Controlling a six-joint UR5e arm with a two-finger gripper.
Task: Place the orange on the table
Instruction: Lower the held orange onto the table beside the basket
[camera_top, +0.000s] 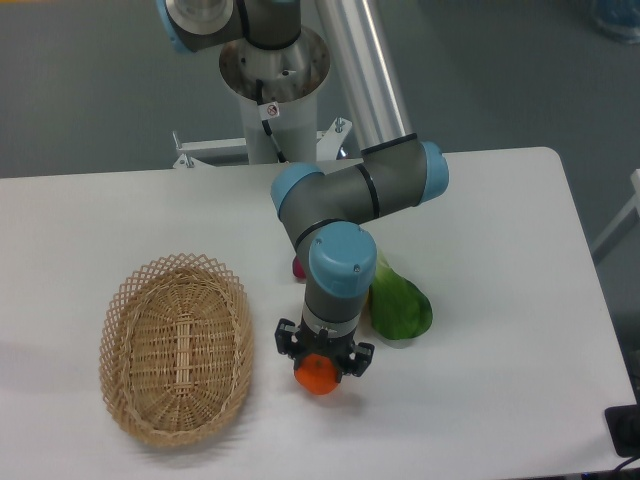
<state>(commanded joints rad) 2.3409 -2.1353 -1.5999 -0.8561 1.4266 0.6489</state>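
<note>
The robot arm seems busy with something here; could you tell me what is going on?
The arm's gripper is shut on the orange, holding it low over the white table, between the wicker basket and the green fruit. Whether the orange touches the tabletop cannot be told. The basket holds nothing, and a magenta item peeks out behind the arm.

Legible text: none.
Sticker on robot base column (271, 112): small red-and-white mark, too small to read.
</note>
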